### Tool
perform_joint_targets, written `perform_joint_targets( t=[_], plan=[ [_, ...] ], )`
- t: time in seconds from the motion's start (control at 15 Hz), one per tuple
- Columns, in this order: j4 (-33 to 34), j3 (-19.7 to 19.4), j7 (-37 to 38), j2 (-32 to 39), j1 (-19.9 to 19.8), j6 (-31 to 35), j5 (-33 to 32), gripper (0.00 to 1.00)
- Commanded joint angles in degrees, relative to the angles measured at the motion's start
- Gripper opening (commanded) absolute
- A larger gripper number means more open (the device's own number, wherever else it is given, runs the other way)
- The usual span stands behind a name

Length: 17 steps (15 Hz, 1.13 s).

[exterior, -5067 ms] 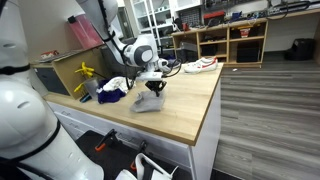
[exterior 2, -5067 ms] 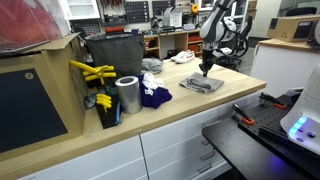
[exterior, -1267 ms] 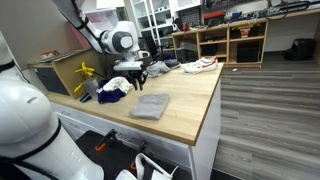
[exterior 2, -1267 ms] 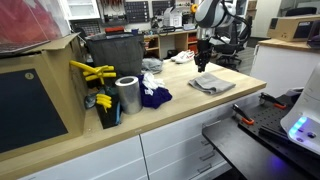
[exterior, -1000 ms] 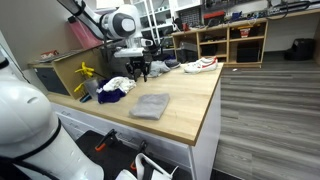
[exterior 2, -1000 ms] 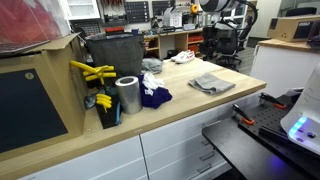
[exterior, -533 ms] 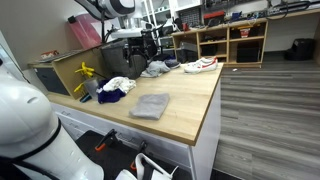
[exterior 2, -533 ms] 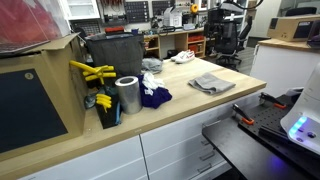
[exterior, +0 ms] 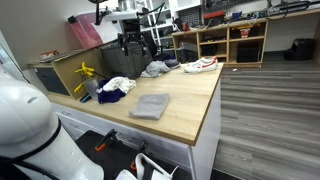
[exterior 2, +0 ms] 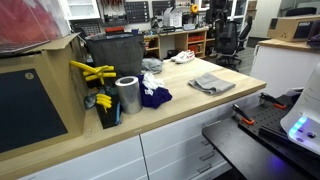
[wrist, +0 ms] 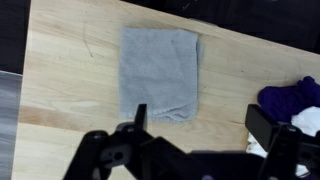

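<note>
A folded grey towel (exterior: 150, 105) (exterior 2: 210, 83) lies flat on the wooden table (exterior: 190, 115). In the wrist view the grey towel (wrist: 158, 70) is seen from well above. My gripper (wrist: 200, 128) hangs open over the bare wood beside the towel's near edge, with nothing between its fingers (wrist: 140, 116). In an exterior view the gripper (exterior: 132, 45) is raised high above the table, near the towel's edge. A purple cloth (wrist: 290, 97) (exterior: 112, 94) lies off to one side, with a white cloth (exterior: 119, 83) next to it.
A metal can (exterior 2: 127, 95), yellow tools (exterior 2: 90, 73) and a dark bin (exterior 2: 115, 55) stand near the purple cloth (exterior 2: 153, 96). A grey garment (exterior: 155, 69) and a white shoe (exterior: 200, 65) lie at the table's far end. Shelves (exterior: 232, 40) stand behind.
The gripper has climbed up and back, away from the table and the towel, and its jaws have spread wide. The towel was bunched up under the gripper and now lies flat.
</note>
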Motion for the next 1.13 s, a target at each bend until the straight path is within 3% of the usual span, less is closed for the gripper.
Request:
perform_joint_targets(
  t=[0.0,0.67,0.73,1.07],
  plan=[
    [3.0,-0.6,0.6,-1.6,1.0,-5.8,-0.8,1.0],
    [11.1,-2.2,1.1,-2.0,0.7,-15.3,0.3,1.0],
    [8.9,-2.1,0.2,-1.9,0.8,-12.4,-0.1,1.0],
    [10.1,-2.2,0.2,-1.9,0.8,-13.3,0.0,1.0]
  ],
)
